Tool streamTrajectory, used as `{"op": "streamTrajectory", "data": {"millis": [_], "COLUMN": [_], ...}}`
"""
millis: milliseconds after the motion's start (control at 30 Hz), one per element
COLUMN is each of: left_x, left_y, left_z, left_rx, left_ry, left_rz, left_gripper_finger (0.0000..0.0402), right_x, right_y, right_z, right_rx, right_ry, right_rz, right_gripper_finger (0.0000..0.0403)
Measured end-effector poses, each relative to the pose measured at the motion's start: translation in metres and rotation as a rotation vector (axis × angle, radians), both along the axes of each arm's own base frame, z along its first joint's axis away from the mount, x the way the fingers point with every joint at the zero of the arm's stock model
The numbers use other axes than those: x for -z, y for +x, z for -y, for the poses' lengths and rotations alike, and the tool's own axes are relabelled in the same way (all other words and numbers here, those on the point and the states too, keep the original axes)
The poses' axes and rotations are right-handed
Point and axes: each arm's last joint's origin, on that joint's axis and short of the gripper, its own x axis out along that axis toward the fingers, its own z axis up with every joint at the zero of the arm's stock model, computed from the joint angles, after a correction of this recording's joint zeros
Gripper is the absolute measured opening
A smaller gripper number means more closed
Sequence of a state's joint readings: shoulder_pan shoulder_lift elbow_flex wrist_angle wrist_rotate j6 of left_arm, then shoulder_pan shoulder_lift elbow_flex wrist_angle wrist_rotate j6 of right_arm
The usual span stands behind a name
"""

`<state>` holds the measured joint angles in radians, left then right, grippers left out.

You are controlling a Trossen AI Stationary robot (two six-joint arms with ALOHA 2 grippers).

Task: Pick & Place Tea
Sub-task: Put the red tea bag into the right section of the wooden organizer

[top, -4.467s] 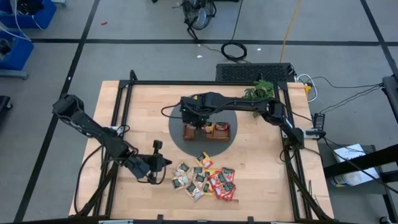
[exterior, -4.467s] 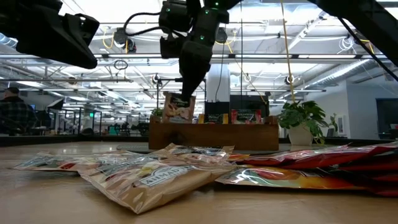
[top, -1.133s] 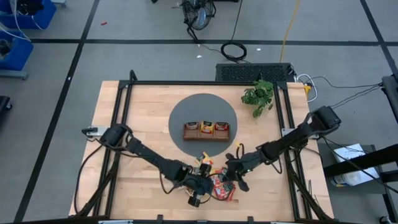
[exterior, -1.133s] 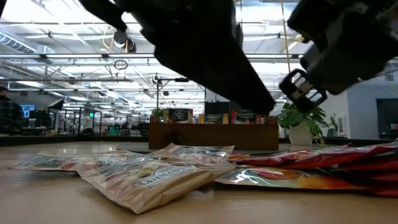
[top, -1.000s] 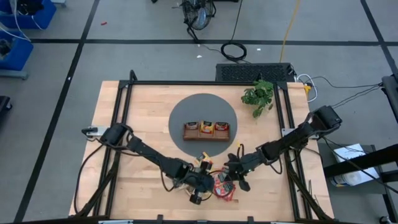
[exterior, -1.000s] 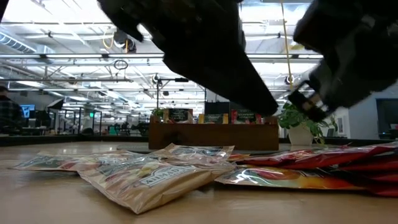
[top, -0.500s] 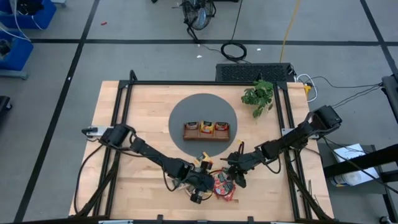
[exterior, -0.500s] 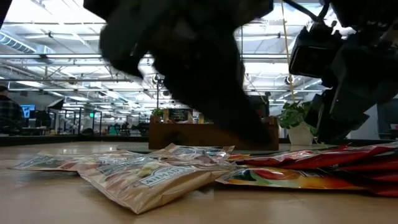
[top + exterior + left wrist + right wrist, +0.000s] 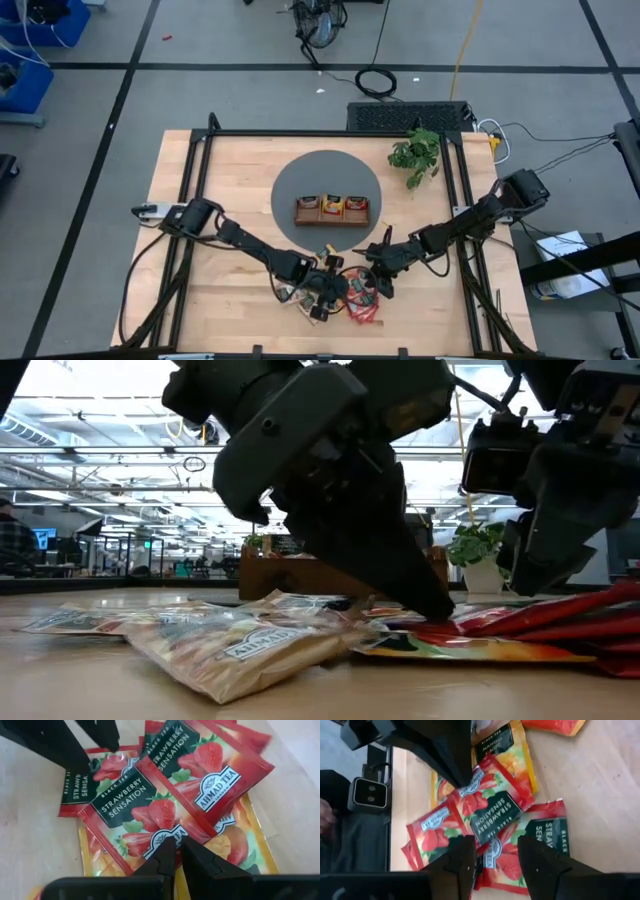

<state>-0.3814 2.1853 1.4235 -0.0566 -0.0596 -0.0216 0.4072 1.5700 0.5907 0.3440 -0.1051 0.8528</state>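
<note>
The left gripper (image 9: 322,293) is low over the heap of small flat square tea sachets (image 9: 345,292) at the near edge of the pale wooden table (image 9: 240,190). In its wrist view the two dark fingers (image 9: 162,857) are almost together on the edge of a red foil strawberry sachet (image 9: 150,810), which lies on top of an orange-yellow mango sachet (image 9: 235,845). It does not look like a grip, and the sachet is not lifted clear of the heap.

Behind the heap, on a round grey mat (image 9: 290,195), sits the brown three-compartment wooden tray (image 9: 331,210), with sachets already standing in its slots.

The right gripper (image 9: 383,275) hovers just beside the heap on the other side, its jaws apart and holding nothing; through them its wrist view shows more red strawberry sachets (image 9: 490,817) overlapping one another. A green leafy plant (image 9: 415,152) stands at the far right corner.

These packets should be very light, thin and limp, with glossy foil that slides easily over its neighbours. A pinch on a free edge or corner seems best; pressing flat on the face would likely just push the stack around or drag two up together.
</note>
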Motion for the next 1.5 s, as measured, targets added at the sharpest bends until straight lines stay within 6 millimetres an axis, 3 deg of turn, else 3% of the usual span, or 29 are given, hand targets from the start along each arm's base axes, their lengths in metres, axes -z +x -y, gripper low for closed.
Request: {"op": "streamTrajectory", "data": {"millis": [367, 700, 867, 1033, 1233, 1333, 1500], "left_x": [0.005, 0.01, 0.01, 0.01, 0.009, -0.002, -0.042], "left_y": [0.008, 0.011, 0.011, 0.012, 0.012, 0.01, 0.002], "left_z": [-0.009, -0.009, -0.01, -0.01, -0.009, -0.006, 0.008], "left_rx": [-0.028, -0.024, -0.022, -0.024, -0.017, -0.01, 0.037], "left_ry": [-0.02, -0.028, -0.024, -0.026, -0.019, -0.026, -0.035], "left_rz": [0.03, 0.047, 0.047, 0.058, 0.065, 0.089, 0.182], "left_gripper_finger": [0.0037, 0.0037, 0.0037, 0.0037, 0.0037, 0.0037, 0.0037], "right_x": [0.022, 0.023, 0.024, 0.025, 0.025, 0.023, 0.004], "right_y": [0.005, 0.01, 0.009, 0.009, 0.009, 0.008, 0.005], "right_z": [-0.003, -0.002, -0.002, -0.002, 0.0, 0.001, 0.005], "right_rx": [-0.004, 0.001, -0.017, -0.049, -0.059, -0.07, -0.084], "right_ry": [0.019, 0.031, 0.008, -0.03, -0.047, -0.059, -0.086], "right_rz": [-0.06, -0.017, -0.011, 0.005, 0.013, 0.017, 0.074], "right_gripper_finger": [0.0129, 0.0126, 0.0088, 0.0011, 0.0002, 0.0002, 0.0001]}}
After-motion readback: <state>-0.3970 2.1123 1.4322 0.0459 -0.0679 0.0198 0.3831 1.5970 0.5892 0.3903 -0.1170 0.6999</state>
